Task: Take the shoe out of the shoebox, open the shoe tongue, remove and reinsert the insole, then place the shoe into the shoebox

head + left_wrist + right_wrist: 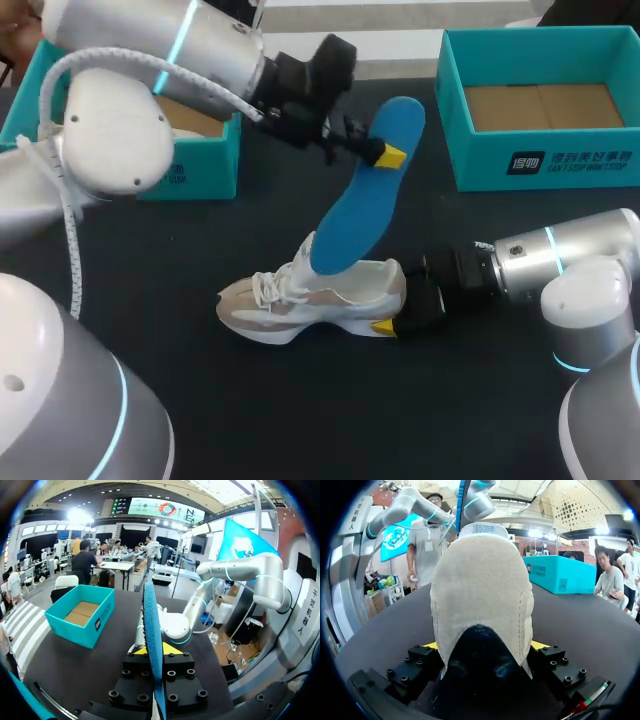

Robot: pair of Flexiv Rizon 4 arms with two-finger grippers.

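Footwear on the dark table [300, 420] comes to one shoe [310, 300], pale beige and white with white laces, resting on its sole outside both boxes. One right gripper [392, 325] lies level at the shoe's heel, its fingers clamped on the heel from both sides. One blue insole [365, 190] rises tilted from the shoe's opening, its lower end at the opening. One left gripper [388, 155] pinches the insole's upper part above the shoe, and the left arm [150, 50] reaches past the middle. Beyond the shoe stand two open teal shoeboxes, one [205, 160] far left and one [480, 160] far right.
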